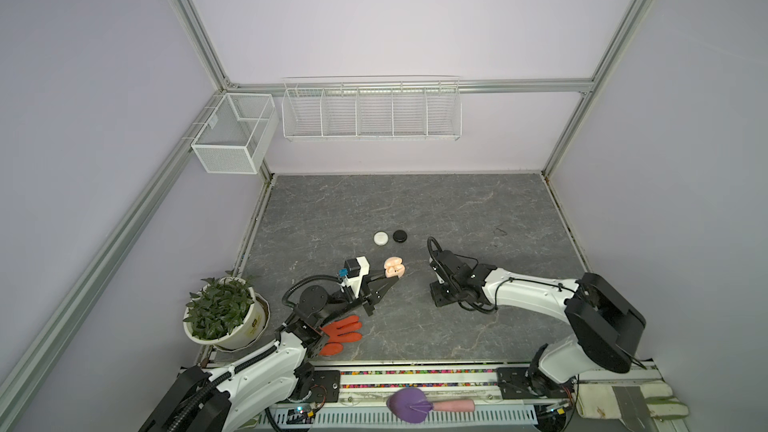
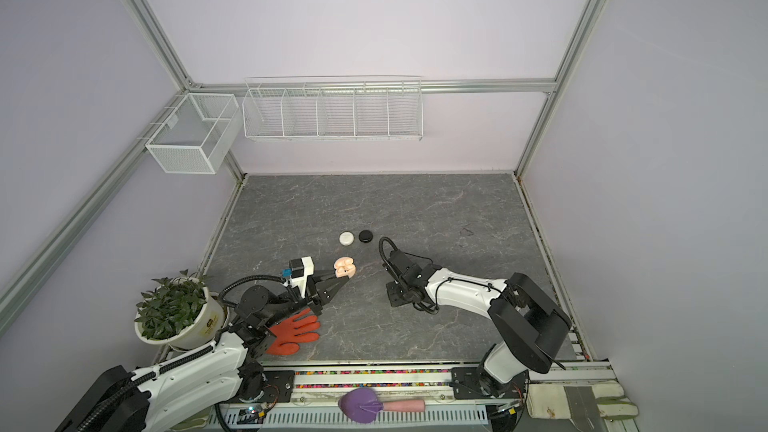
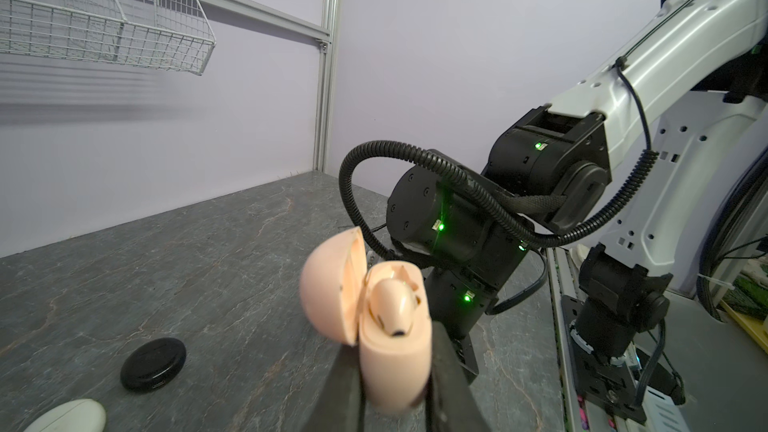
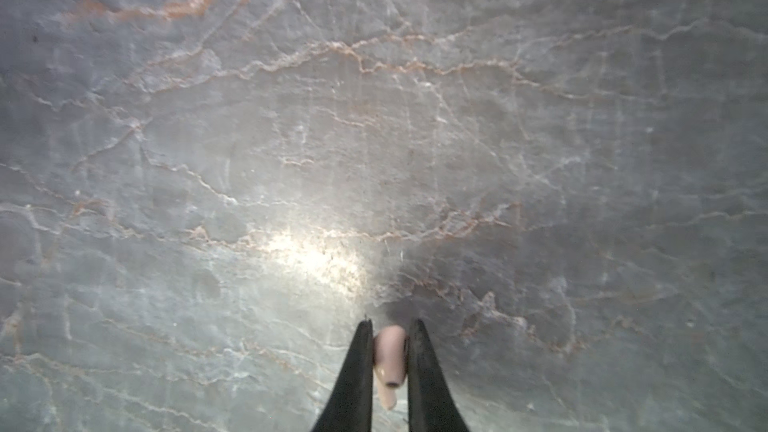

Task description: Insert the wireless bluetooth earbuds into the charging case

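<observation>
Where the counter (image 1: 457, 209) meets its left edge, a potted plant (image 1: 220, 309) is seen, with an orange glove (image 1: 343, 331) laid near it. Next, the pale pink charging case (image 3: 395, 376) is clamped at its base by the left hand (image 3: 388, 340), with its lid swung open and one pink earbud (image 3: 392, 305) seated inside. Beyond it, a white round case (image 1: 380, 238) and a black round case (image 1: 400, 236) are set side by side. Well apart to the right, a second pink earbud (image 4: 390, 361) is pinched by the right hand (image 4: 391, 324), close to the counter surface.
</observation>
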Controlling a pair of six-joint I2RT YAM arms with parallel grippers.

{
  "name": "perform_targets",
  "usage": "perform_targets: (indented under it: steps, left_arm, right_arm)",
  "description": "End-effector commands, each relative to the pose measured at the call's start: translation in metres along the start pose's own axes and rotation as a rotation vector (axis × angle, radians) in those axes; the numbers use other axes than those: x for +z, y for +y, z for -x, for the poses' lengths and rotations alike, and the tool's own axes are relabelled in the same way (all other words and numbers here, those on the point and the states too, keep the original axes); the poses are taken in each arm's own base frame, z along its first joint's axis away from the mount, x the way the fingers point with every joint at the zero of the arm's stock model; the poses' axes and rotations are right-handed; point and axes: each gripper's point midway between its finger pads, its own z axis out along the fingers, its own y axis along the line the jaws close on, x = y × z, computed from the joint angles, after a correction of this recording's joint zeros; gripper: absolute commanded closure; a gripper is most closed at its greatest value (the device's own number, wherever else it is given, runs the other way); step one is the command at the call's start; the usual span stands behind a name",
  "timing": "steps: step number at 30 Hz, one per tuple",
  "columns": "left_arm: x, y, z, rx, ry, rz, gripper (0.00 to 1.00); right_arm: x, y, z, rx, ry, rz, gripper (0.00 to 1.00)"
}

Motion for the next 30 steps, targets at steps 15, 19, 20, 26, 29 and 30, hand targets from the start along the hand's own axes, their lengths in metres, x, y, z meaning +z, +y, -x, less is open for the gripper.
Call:
perform_targets:
  steps: [15,19,20,26,29,30]
  left_arm:
    - [0.0,0.003,0.018,0.022,-0.068,0.026,1.0]
    - [0.004,0.002,0.018,0.015,-0.07,0.008,1.0]
    - [0.005,0.002,0.018,0.015,-0.068,0.001,1.0]
    - [0.011,0.006,0.018,-0.005,-0.08,-0.017,1.0]
    - [0.013,0.01,0.019,-0.024,-0.099,-0.031,1.0]
    - [0.013,0.011,0.021,-0.029,-0.112,-0.035,1.0]
  right_arm:
    - [-0.002,0.004,0.02,0.036,-0.083,0.021,0.92]
    - [-0.001,0.007,0.025,0.038,-0.091,0.022,0.92]
    - [-0.001,0.007,0.025,0.039,-0.094,0.021,0.92]
    - [-0.004,0.004,0.028,0.043,-0.112,0.008,0.92]
    - [-0.005,0.006,0.031,0.038,-0.118,0.013,0.92]
    - [-0.005,0.006,0.032,0.036,-0.122,0.015,0.92]
